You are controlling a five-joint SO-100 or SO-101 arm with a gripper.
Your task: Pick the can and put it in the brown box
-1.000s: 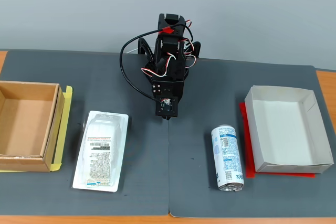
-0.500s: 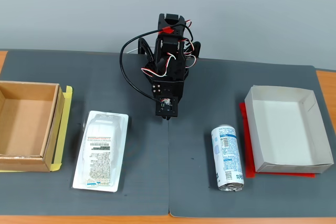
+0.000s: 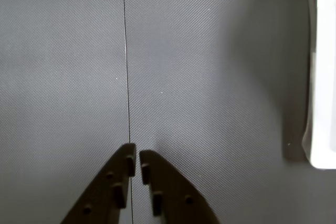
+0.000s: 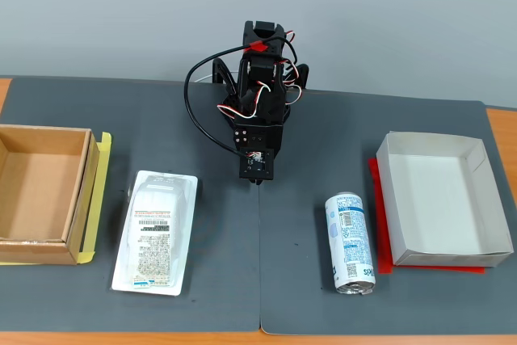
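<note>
A: What covers the desk (image 4: pixel 501 131)?

B: Two dark grey textured mats (image 4: pixel 161 119) butted at a seam running down the middle; bare orange wood shows at the edges. A plain grey wall (image 4: pixel 121 14) stands behind.

A: And the pincer (image 3: pixel 136 162)?

B: Clenched on nothing, its tips nearly touching, hanging over the seam.

A: The can (image 4: pixel 350 241)?

B: Lying on its side on the right mat in the fixed view, just beside the white box (image 4: pixel 443 199). The brown box (image 4: pixel 40 193) sits at the far left, well apart, with a white packet (image 4: pixel 157 232) between.

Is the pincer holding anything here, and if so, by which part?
Nothing. The pincer is shut and empty over the mat; the can lies untouched.
</note>
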